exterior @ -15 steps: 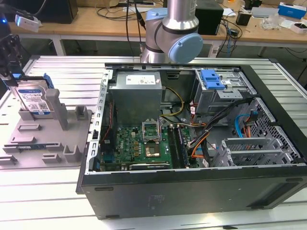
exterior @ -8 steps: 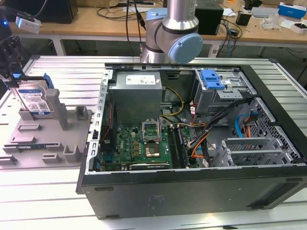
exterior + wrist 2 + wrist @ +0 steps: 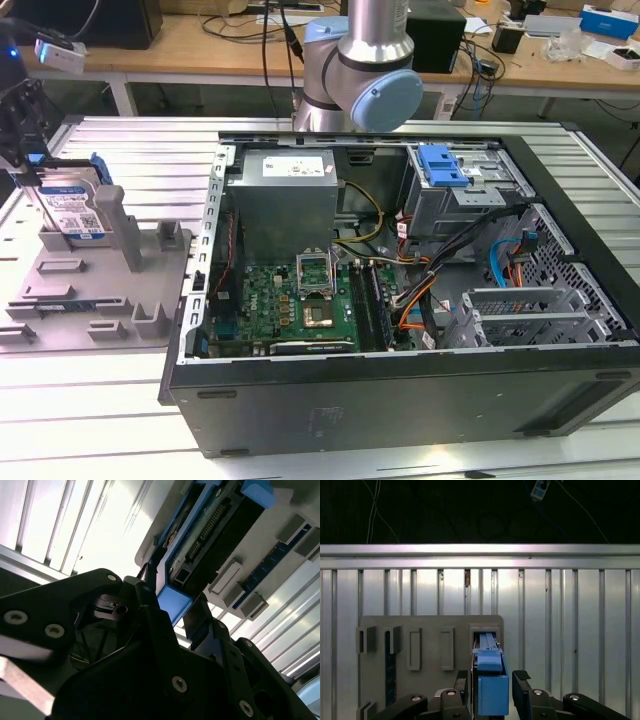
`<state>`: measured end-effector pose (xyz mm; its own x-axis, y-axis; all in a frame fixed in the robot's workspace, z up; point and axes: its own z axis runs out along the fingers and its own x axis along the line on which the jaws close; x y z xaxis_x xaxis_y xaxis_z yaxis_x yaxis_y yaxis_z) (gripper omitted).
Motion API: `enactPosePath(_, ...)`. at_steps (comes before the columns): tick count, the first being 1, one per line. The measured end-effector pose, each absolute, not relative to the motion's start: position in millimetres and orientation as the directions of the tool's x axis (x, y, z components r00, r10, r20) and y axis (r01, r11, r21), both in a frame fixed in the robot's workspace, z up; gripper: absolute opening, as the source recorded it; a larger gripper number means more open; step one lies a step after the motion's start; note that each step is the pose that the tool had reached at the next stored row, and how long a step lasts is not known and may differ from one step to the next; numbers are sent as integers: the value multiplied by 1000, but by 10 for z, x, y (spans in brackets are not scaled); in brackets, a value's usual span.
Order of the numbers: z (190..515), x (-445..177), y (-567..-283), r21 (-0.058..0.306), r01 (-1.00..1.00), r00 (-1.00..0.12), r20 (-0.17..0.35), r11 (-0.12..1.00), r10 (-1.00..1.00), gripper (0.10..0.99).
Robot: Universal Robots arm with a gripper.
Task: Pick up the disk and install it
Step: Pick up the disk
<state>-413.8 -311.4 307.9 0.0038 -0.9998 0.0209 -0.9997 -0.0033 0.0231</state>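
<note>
Evidently the gripper (image 3: 491,676) had its jaws apart, straddling the top edge of the disk (image 3: 76,208), which sat upright in a slot of the gray holder (image 3: 105,290) beside the open computer case (image 3: 400,385), so neither pickup nor installation was yet done.

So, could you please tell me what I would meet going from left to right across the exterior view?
The disk standing in the grey fixture → the power supply inside the open computer case → the blue drive-bay latch.
</note>
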Motion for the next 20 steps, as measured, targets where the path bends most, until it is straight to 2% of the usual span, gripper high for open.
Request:
enactPosePath(8,3023,-4139,-3114,23,-1000,11,21,-11,-1000,482)
enactPosePath(10,3017,-4139,-3114,23,-1000,12,21,-11,-1000,463)
enactPosePath(11,3013,-4140,-3114,23,-1000,12,21,-11,-1000,392)
enactPosePath(20,3002,-4143,-3118,23,-1000,12,21,-11,-1000,392)
